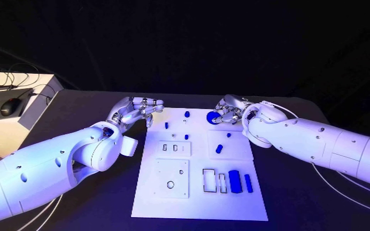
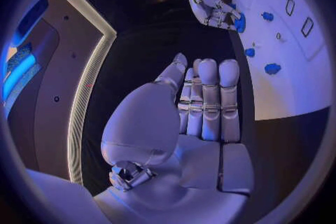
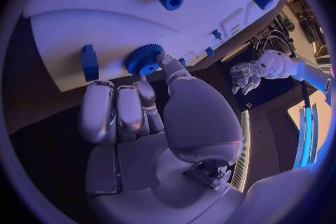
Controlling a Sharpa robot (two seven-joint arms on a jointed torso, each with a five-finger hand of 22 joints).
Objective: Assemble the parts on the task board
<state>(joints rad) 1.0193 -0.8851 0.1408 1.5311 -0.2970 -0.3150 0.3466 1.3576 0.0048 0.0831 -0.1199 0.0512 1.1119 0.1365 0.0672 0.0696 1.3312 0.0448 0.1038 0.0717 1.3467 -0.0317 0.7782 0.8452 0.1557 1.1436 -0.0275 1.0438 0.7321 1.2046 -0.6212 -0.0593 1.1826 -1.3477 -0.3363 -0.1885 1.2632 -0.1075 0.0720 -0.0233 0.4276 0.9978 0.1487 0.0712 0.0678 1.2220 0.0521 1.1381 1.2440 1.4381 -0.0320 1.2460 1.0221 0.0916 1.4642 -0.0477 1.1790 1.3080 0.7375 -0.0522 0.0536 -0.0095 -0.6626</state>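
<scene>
I have the blue toothed gear at the task board's far edge, my right hand pinching it. Most parts lie loose on the board, so assembly looks barely begun. My left hand hovers beside the board, fingers straight together, holding nothing.

Both hands crowd the task board's far edge; its near half seems unobstructed.

a computer mouse rests on a white stand, cables behind.
</scene>
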